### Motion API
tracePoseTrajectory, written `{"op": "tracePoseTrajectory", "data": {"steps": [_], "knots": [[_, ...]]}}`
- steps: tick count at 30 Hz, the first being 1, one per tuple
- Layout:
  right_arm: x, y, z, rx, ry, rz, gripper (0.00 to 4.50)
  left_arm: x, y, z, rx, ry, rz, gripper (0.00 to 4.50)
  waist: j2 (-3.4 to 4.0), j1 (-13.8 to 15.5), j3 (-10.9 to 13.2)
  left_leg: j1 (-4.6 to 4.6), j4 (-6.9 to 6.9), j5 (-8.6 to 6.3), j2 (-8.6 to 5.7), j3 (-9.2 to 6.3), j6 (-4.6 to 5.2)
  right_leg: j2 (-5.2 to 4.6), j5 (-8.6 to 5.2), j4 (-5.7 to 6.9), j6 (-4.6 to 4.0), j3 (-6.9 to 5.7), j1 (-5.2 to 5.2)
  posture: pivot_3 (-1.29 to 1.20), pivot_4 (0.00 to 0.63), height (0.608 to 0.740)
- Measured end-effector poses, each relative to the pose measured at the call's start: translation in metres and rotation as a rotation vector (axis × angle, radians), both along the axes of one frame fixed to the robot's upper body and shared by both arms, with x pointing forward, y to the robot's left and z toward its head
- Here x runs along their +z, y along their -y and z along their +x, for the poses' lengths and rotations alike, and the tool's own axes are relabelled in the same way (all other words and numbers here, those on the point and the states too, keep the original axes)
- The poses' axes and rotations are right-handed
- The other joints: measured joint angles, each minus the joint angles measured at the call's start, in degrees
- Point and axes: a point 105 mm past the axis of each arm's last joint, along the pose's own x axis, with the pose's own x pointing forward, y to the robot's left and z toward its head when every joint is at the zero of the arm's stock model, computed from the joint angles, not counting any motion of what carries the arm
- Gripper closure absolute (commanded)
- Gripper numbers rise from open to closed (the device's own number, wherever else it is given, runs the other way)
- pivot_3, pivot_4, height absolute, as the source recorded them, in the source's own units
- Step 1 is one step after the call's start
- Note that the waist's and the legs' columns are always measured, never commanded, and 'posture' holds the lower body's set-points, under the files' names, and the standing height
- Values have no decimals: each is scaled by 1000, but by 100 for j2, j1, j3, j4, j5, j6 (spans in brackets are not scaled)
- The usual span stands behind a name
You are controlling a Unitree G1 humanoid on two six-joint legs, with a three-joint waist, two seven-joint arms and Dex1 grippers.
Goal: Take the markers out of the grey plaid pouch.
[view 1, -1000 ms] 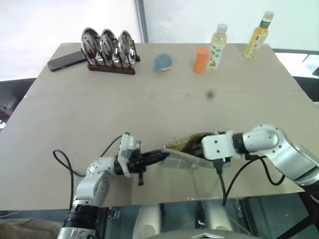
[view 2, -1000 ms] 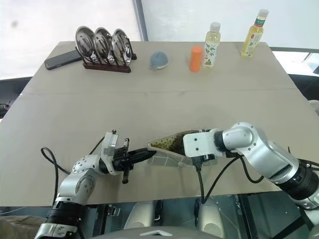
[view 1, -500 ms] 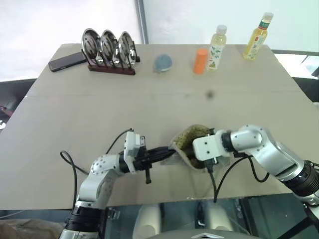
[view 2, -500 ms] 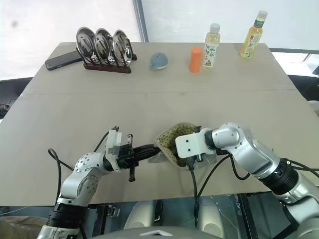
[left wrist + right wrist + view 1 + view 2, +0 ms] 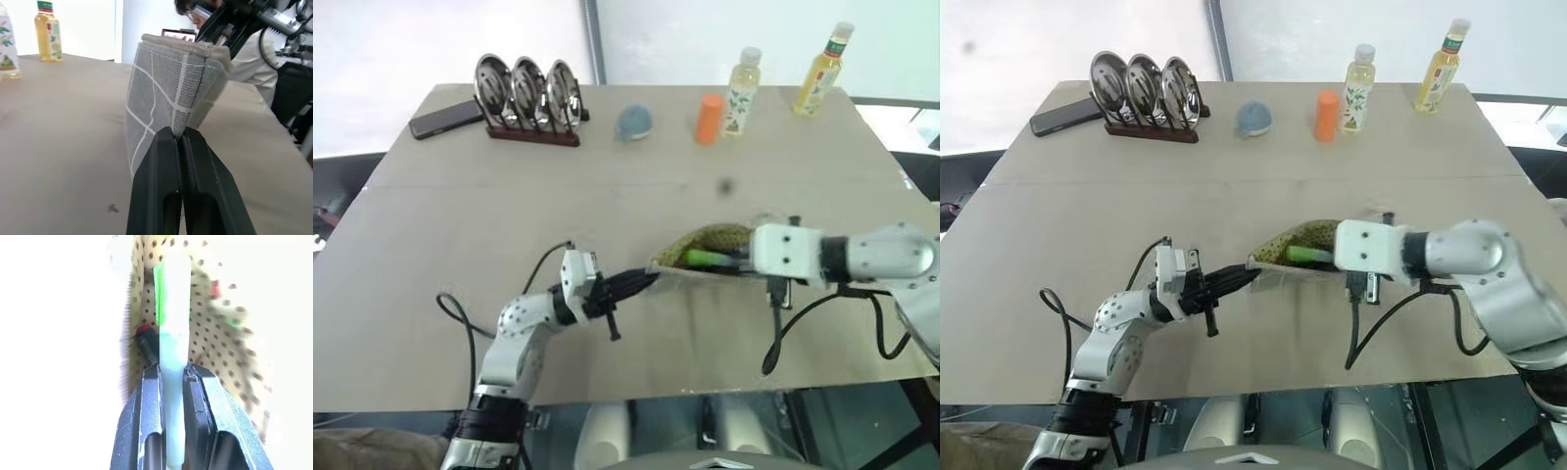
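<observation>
Pouch held open over a tan surface [image 5: 460, 225]

At the far edge, left to right: phone [image 5: 443, 119], rack of metal lids [image 5: 529, 98], blue-grey lump [image 5: 633, 121], orange cylinder [image 5: 708, 118], two bottles [image 5: 742, 78]. Left end effector [image 5: 180, 147] is clamped on the grey plaid pouch [image 5: 166, 98] at its left end; right end effector [image 5: 172, 377] pinches the green-capped marker [image 5: 173, 323], a dark marker [image 5: 146, 345] inside.

Tan table [image 5: 509, 215]: far edge L→R: phone [image 5: 443, 120], lid rack [image 5: 530, 102], blue-grey lump [image 5: 633, 121], orange cylinder [image 5: 708, 118], 2 bottles [image 5: 742, 79].
</observation>
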Motion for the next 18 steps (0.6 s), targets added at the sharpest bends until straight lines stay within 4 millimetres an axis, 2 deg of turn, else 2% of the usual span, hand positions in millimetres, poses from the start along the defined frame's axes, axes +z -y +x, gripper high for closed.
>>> {"op": "tracePoseTrajectory", "data": {"steps": [5,8,9,12,13,14,16,17,18], "knots": [[7,6,-13,-56,-102,134,4460,-1,-5,29,106,167,103,4500,-6,31,-2,-2,1,0,-1,-4,0,0,2,-2,-1,-2,4,0,150,740],[6,11,-16,-83,-140,169,4460,-4,-8,33,132,194,121,4500,-5,12,-2,-2,1,0,-1,0,1,-2,2,-3,-2,0,3,0,150,740],[9,18,-17,-117,-159,223,4460,-8,-10,35,146,213,138,4500,-6,3,-2,-1,1,0,0,-2,1,0,2,-4,-1,-1,3,0,150,740],[36,48,0,-254,-102,415,4460,-13,-21,36,186,253,167,4500,-4,-13,-5,10,0,0,2,2,1,2,2,2,-1,1,6,0,150,740],[39,56,6,-297,-86,439,4460,-14,-24,37,198,263,171,4500,-5,-15,-6,13,0,0,3,1,1,3,2,3,-1,1,8,0,150,740],[39,61,13,-332,-71,438,4460,-15,-25,36,206,268,172,4500,-1,-27,-9,19,0,0,5,3,1,3,1,5,0,3,10,0,150,740],[34,88,37,-500,-30,434,4460,-19,-33,36,247,260,173,4500,-3,-44,-13,27,-1,0,5,7,1,3,1,6,1,6,13,0,150,740],[27,104,48,-599,-27,437,4460,-21,-40,36,277,251,175,4500,0,-52,-13,27,-3,0,5,9,1,2,1,7,0,7,12,0,150,740],[21,111,57,-652,-29,427,4460,-22,-44,36,288,245,183,4500,12,-59,-20,27,-5,0,5,10,1,3,1,7,-1,9,12,0,150,740]]}}
